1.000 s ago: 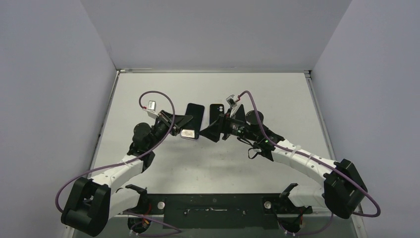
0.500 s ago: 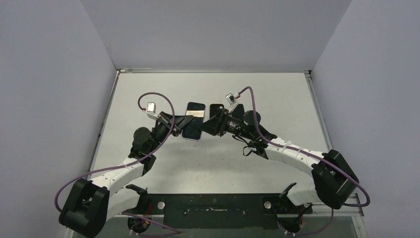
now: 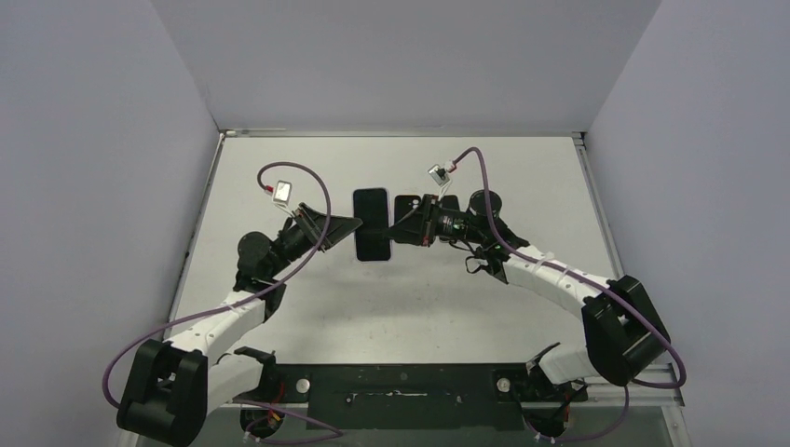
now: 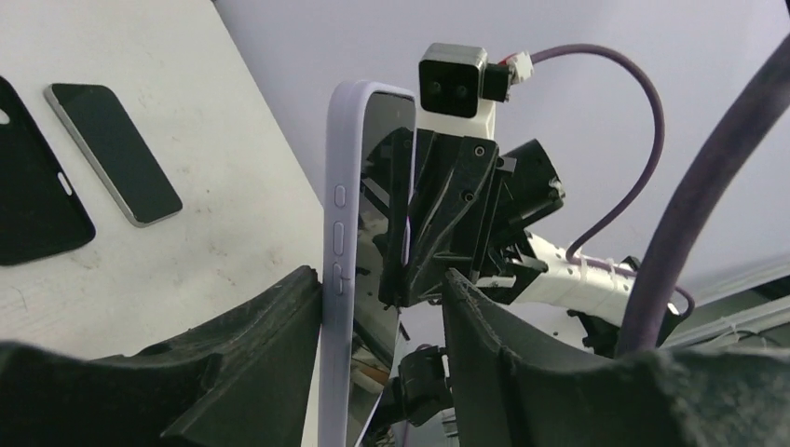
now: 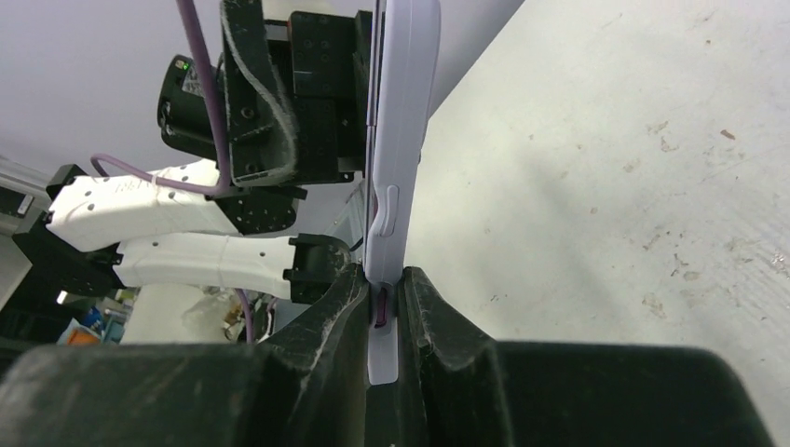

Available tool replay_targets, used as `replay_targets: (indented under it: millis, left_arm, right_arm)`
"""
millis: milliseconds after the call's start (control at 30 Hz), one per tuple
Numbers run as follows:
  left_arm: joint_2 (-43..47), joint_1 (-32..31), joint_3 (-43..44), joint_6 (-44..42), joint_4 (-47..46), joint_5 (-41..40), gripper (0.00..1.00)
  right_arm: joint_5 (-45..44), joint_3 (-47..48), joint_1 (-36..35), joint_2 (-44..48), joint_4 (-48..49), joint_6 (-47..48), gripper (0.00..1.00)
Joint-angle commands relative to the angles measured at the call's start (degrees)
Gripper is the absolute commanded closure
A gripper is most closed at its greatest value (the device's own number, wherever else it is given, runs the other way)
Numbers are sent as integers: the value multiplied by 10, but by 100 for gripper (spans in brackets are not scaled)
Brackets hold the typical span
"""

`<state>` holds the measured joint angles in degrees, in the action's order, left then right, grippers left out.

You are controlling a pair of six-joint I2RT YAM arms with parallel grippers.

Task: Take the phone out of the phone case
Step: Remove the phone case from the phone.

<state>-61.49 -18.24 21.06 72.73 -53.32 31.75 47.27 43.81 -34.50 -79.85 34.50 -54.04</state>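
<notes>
Within the last second the grip has changed sides: the right gripper has closed and now pinches the long edge of the lilac phone case. The left gripper has let go, and its fingers stand apart with the case between them, a clear gap on the screen side. The right arm alone now seems to carry the load, which I judge frees the left to take a new hold for prying the phone loose (it is still seated in the case, so nothing is separated yet). The cased phone hangs above the table, just left of the flat black piece lying there, and the right gripper reaches in over that piece. From above, the screen faces up. The long axis runs straight away from the arm bases, no longer skewed as it was half a second ago.
</notes>
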Motion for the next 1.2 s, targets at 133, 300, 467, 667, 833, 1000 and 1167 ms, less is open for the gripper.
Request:
replay_targets:
  millis: [133, 300, 467, 667, 833, 1000, 1167]
  left_arm:
    - [-54, 22, 79, -53, -68, 173, 49]
    - [-75, 29, 84, -49, -90, 190, 49]
    - [-86, 44, 97, -38, -117, 217, 58]
    - [-93, 44, 97, -8, -150, 216, 100]
    - [-76, 43, 73, 33, -161, 150, 100]
    - [-17, 43, 46, 44, -75, 22, 100]
    - [-13, 35, 36, 93, -81, -43, 100]
  right_arm:
    - [131, 103, 13, -16, -27, 83, 100]
    - [185, 139, 13, -43, -45, 98, 100]
    - [211, 172, 14, -56, -116, 154, 100]
    - [196, 187, 14, -58, -148, 180, 100]
    - [129, 156, 13, -30, -126, 175, 74]
    - [53, 97, 13, 15, -89, 156, 50]
    - [8, 39, 13, 48, -53, 113, 40]
